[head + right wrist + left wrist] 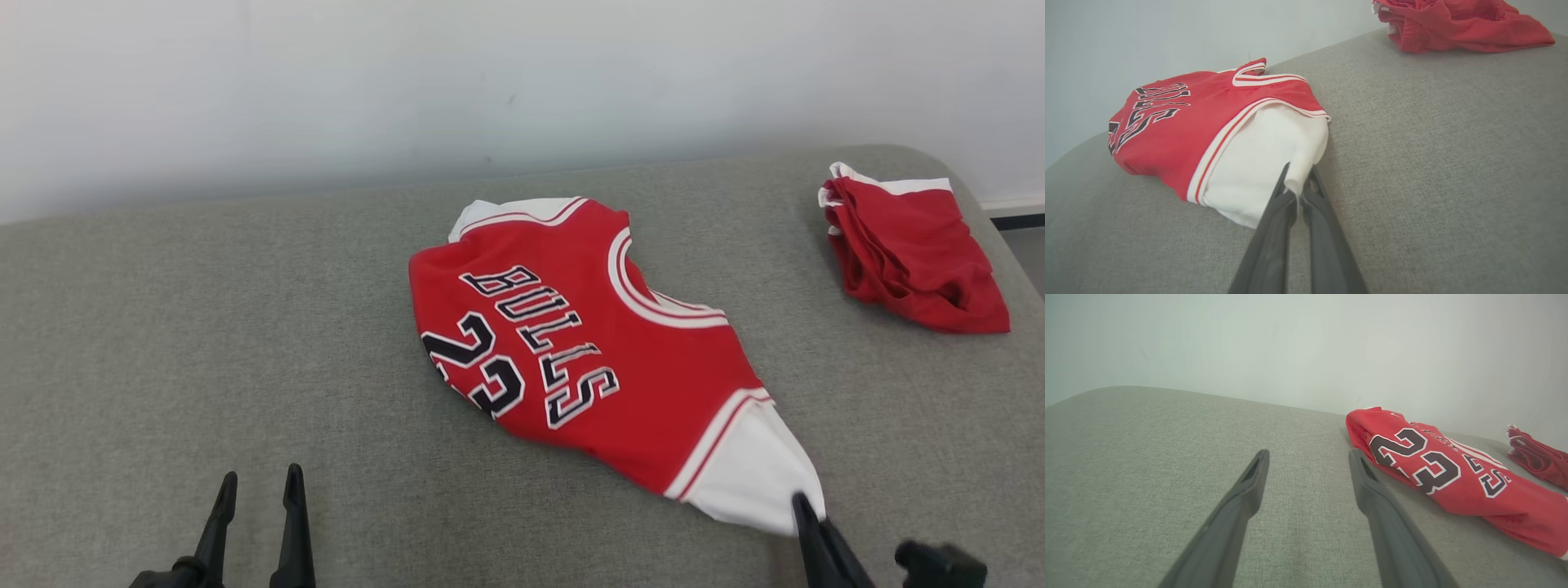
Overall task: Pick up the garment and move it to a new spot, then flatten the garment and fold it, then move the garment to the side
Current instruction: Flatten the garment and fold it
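Observation:
The garment (604, 359) is a red jersey with black "BULLS 23" lettering and a white sleeve, lying partly folded in the middle of the grey cushion. It also lies at the right of the left wrist view, garment (1453, 473). My right gripper (804, 506) is shut on the white sleeve's near corner, and the right wrist view has white cloth pinched between the fingertips of that gripper (1298, 181). My left gripper (260, 482) stands open over bare cushion at the lower left, well left of the jersey, with nothing between the fingers of that gripper (1308, 457).
A second red cloth (910, 249) lies bunched at the cushion's far right corner, also seen as a red cloth (1453, 22). The grey cushion (204, 327) ends at a pale wall (408, 82) behind and drops off at the right edge.

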Tool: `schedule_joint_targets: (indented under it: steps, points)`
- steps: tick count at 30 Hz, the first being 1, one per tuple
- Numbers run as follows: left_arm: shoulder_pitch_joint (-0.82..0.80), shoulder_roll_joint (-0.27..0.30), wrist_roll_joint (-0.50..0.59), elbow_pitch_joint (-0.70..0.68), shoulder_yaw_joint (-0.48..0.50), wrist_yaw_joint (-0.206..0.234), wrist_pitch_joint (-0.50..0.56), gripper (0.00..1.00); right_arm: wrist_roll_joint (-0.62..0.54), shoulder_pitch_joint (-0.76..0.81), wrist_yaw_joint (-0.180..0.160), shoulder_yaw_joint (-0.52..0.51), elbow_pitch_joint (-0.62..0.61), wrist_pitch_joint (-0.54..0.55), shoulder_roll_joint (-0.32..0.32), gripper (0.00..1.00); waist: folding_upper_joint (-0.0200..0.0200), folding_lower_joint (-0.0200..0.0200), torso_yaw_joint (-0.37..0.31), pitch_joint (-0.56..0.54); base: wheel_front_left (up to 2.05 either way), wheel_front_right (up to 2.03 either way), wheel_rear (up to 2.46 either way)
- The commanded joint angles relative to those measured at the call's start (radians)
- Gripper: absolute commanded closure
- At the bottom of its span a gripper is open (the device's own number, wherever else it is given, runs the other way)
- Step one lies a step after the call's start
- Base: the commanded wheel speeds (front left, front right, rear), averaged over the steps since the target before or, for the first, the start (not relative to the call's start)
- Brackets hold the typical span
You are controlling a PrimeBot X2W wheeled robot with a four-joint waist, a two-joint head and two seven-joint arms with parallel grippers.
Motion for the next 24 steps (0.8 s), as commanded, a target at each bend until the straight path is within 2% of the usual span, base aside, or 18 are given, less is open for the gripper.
schedule_joint_targets:
  steps: [1,5,9,10,11,12,18,24]
  points:
    - [-0.002,-0.001,0.006,-0.002,-0.001,0.001,-0.002,0.0,-0.001,0.028,-0.002,-0.011,-0.018,0.008,0.011,1.0,-0.0001,0.0001,-0.009,0.001,0.0,0.0,0.0]
    - [-0.004,-0.001,0.012,-0.003,-0.005,0.001,-0.002,0.0,-0.019,0.151,-0.002,-0.05,-0.082,0.057,0.035,1.0,-0.0001,0.0001,-0.01,0.004,0.0,0.0,0.0]
    - [-0.006,-0.001,0.016,0.001,-0.005,0.001,-0.002,0.0,-0.038,0.205,-0.002,-0.072,-0.116,0.092,0.059,1.0,-0.0001,0.0001,-0.01,0.005,0.0,0.0,0.0]
    - [-0.005,-0.001,0.015,0.003,-0.006,0.001,-0.002,0.0,-0.058,0.205,-0.002,-0.082,-0.125,0.088,0.058,0.97,-0.0001,0.0001,-0.009,0.005,0.0,0.0,0.0]
    - [-0.005,-0.001,0.015,0.005,-0.008,0.001,-0.002,0.0,-0.081,0.201,-0.002,-0.093,-0.135,0.081,0.055,0.19,-0.0001,0.0001,-0.007,0.005,0.0,0.0,0.0]
    - [-0.005,-0.001,0.015,0.006,-0.01,0.001,-0.002,0.0,-0.101,0.197,-0.002,-0.101,-0.144,0.074,0.059,0.0,-0.0001,0.0001,-0.005,0.004,0.0,0.0,0.0]
    - [-0.002,-0.001,0.012,0.011,-0.017,0.001,-0.002,0.0,-0.183,0.161,-0.002,-0.162,-0.222,0.028,0.069,0.0,-0.0001,0.0001,0.013,-0.008,0.0,0.0,0.0]
    - [0.011,-0.001,0.009,0.013,-0.01,0.001,-0.002,0.0,-0.217,0.114,-0.002,-0.145,-0.287,-0.01,0.082,0.0,-0.0001,0.0001,0.023,-0.021,0.0,0.0,0.0]
